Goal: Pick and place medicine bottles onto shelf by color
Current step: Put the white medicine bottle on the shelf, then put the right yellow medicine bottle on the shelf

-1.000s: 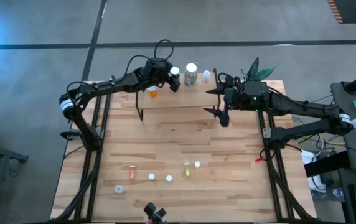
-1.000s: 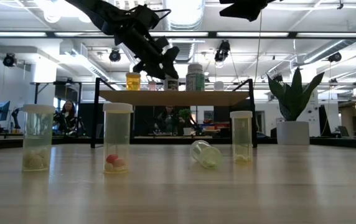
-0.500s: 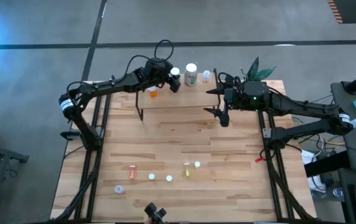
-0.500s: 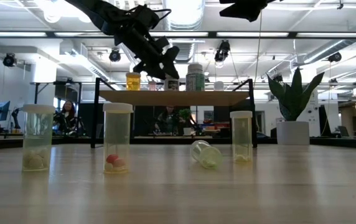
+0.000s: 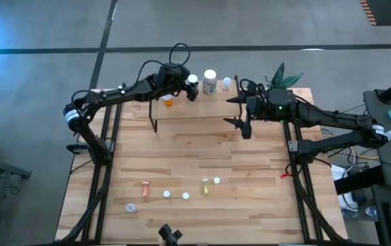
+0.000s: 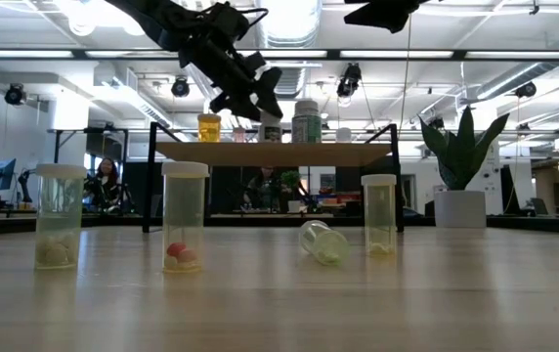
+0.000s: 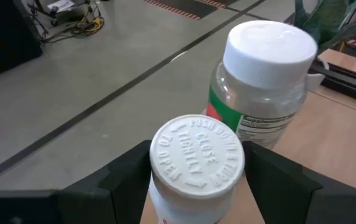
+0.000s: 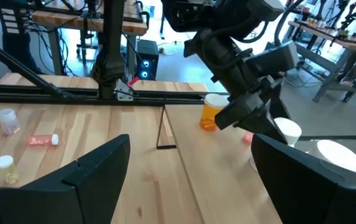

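The shelf (image 5: 195, 109) stands at the table's far side, with an orange bottle (image 5: 168, 102), a larger green-labelled bottle (image 5: 210, 80) and a small bottle (image 5: 226, 83) on it. My left gripper (image 5: 190, 87) is over the shelf, open around a white-capped bottle (image 7: 196, 155) right beside the green-labelled bottle (image 7: 262, 81). I cannot tell whether its base touches the board (image 6: 279, 152). My right gripper (image 5: 239, 113) is open and empty above the shelf's right end. Several clear bottles (image 6: 184, 215) stand or lie near the table's front. My left gripper holds its two fingers open around the white-capped bottle, one on each side of the body just below the cap (image 7: 196, 186). The fingers come slanting down from the table's left. The bottle stands upright with its cap up.
A potted plant (image 5: 281, 75) stands at the table's far right corner, next to the shelf. Several small bottles (image 5: 185, 195) sit in a loose row near the front edge, one (image 5: 145, 186) lying on its side. Bare planks lie between the shelf and that row.
My left gripper has risen a little over the shelf, opening around the white-capped bottle. My right gripper has kept still.
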Tool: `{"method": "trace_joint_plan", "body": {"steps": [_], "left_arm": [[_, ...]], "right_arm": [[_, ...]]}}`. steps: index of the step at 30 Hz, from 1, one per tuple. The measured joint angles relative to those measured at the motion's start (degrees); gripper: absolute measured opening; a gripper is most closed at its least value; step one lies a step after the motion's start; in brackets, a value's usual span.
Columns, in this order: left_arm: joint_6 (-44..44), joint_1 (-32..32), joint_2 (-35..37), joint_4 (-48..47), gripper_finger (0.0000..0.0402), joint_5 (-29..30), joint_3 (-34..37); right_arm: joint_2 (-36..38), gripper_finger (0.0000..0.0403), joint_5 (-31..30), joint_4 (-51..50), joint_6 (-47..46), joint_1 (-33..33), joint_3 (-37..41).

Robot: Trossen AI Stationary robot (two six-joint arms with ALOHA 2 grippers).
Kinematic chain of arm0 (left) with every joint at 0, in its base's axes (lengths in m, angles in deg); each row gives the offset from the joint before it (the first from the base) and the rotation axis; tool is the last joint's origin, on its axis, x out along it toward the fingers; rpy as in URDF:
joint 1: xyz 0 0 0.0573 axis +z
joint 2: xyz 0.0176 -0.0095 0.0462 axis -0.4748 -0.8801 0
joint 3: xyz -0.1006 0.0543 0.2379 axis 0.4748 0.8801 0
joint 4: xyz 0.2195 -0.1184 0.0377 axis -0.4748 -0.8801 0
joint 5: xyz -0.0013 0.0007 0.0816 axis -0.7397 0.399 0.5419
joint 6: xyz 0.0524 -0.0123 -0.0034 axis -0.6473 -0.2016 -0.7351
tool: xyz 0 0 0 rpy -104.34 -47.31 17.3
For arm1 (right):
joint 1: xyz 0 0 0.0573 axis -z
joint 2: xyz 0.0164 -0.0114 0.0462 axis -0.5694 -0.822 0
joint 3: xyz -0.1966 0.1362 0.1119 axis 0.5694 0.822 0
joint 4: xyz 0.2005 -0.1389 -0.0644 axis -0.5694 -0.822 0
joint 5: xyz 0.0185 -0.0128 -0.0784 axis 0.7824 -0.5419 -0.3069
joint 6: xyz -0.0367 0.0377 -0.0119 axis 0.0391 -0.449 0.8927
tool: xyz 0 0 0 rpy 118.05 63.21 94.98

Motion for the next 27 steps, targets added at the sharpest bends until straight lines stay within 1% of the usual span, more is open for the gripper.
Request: {"method": "trace_joint_plan", "body": {"steps": [12,17,22,27], "left_arm": [[0.0,-0.2,4.3,-0.9,0.0231,0.1,0.0],[-0.1,-0.6,6.3,-3.6,0.0231,0.1,0.1],[-0.8,-2.2,9.8,-4.1,0.0231,-0.1,0.1],[-1.8,-4.7,14.8,-4.3,0.0231,-0.2,0.4]], "right_arm": [[0.0,0.0325,0.0,0.1,-0.1,0.0,0.0],[0.0,0.0325,0.0,0.1,-0.7,0.0,0.0],[0.0,0.0325,0.0,0.2,-1.3,0.0,0.0],[0.0,0.0325,0.0,0.4,-2.4,0.0,0.0]]}}
